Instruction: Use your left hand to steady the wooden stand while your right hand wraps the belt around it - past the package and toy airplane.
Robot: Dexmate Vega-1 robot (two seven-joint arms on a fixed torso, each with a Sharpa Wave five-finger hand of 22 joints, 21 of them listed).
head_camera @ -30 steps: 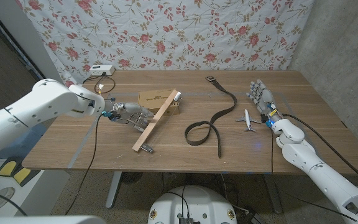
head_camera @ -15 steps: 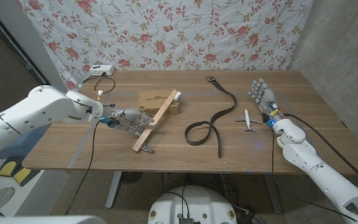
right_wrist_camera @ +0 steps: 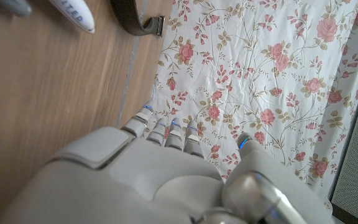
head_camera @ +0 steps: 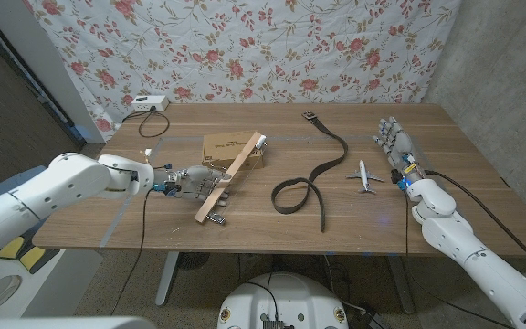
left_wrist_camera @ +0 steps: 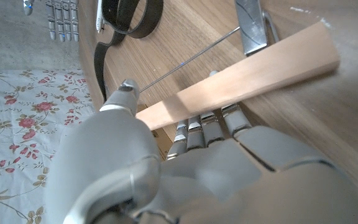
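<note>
Left hand on the stand, right hand idle by the airplane

The left hand reaches in low from the left, its fingers tucked under the slanted wooden stand and touching it; the stand leans on the package. The right hand stands open with fingers apart, holding nothing, just beside the toy airplane. The belt lies looped mid-table. Since a second ago the left arm has dropped lower and the right hand has drifted slightly right
</note>
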